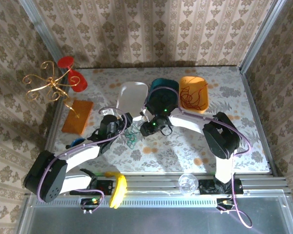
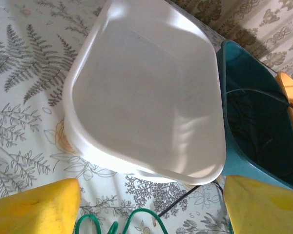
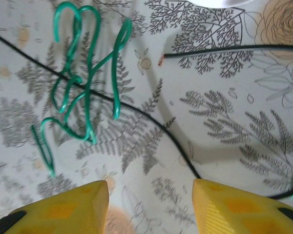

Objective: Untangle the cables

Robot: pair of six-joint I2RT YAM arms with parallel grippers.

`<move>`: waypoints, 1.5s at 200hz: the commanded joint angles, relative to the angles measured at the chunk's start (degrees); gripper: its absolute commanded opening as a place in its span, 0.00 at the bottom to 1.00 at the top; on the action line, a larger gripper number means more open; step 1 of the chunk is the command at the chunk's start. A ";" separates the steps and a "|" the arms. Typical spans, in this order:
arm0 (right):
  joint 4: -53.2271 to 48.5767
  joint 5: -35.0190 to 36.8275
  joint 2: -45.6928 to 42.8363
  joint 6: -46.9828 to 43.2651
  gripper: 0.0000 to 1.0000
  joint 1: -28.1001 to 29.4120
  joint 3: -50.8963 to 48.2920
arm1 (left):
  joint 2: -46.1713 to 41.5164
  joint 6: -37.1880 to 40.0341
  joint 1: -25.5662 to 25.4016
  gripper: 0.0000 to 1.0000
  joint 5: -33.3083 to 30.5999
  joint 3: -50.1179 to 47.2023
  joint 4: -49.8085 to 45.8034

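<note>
Yellow fingers of the left gripper (image 2: 152,190) stand wide apart, clamping nothing. Loops of the green cable (image 2: 136,217) lie low between them, just short of a white tray (image 2: 136,97) and a teal bin (image 2: 254,126). The right gripper (image 3: 150,187) is likewise parted and empty over the patterned cloth (image 3: 224,122), where the black cable (image 3: 136,109) crosses the green tangle. The red cable (image 1: 192,100) sits in the orange bin (image 1: 185,83).

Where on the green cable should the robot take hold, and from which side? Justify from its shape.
Probably at the narrow tail loop of the green cable, which lies flat, clear of the black cable crossing the main tangle. Come down from above on the side away from the black strand, closing across the loop.
</note>
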 commanded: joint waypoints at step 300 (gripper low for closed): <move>2.88 -7.44 -23.89 3.06 0.00 -9.56 -16.31 | 24.31 25.04 -9.71 0.58 10.56 17.61 -29.97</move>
